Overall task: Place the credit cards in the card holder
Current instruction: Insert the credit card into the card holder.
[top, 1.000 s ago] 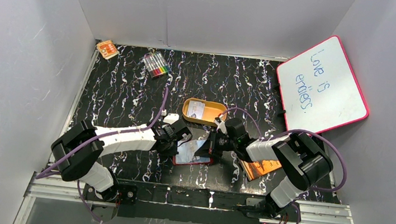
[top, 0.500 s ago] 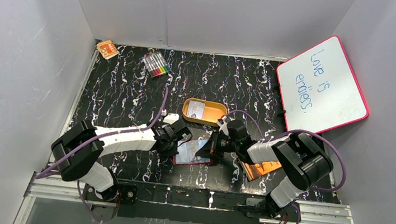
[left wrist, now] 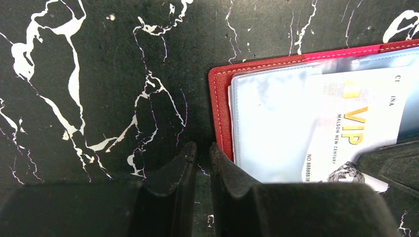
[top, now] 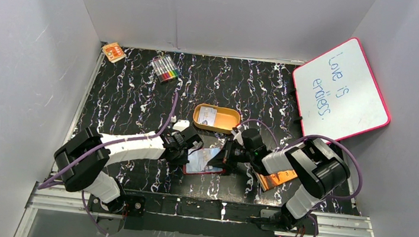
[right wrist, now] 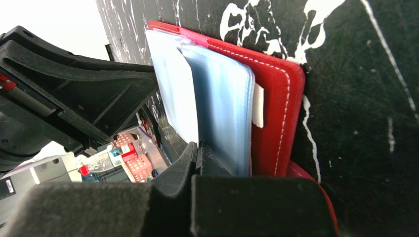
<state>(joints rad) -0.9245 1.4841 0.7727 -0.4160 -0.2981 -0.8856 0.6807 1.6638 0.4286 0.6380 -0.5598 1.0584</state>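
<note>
Inserting step: R arm feeds one card into the open holder while L arm pins it. Judged mid-insert, card not seated yet.
L gripper: left gripper [left wrist: 201,157] all but clenched, thin slit shows only table, nothing held. One fingertip bears on the corner of the small dark red leather-like folding card holder [left wrist: 221,113], the other on the black white-veined marble-look table [left wrist: 99,74].
R gripper: right gripper [right wrist: 197,150] clamped tight on a thin pale leaf. It reads as the pale grey-white plastic credit card [left wrist: 356,118] w/ gold VIP print, lying slanted across the clear bluish plastic pockets [right wrist: 222,103].
Holder loc: flat + open on table, between the two grippers, front centre.
Do it well: L presses down so cover can't skid. Line card edge w/ pocket mouth, push shallow + parallel, don't buckle the sleeve.
Risk: sleeve pinched along w/ card, can't rule out.
L wrist only: VIP print, card's slant.
R wrist only: pockets fanned apart; white sliver poking from the stack, maybe a card, can't tell.
Top only: orange booklet [top: 279,179] just R of holder, partly under R arm. Orange oval metal tin [top: 232,121] beyond holder w/ second pale card [top: 208,116] inside. Farthest: marker set [top: 165,69], pink-framed whiteboard [top: 341,89].
</note>
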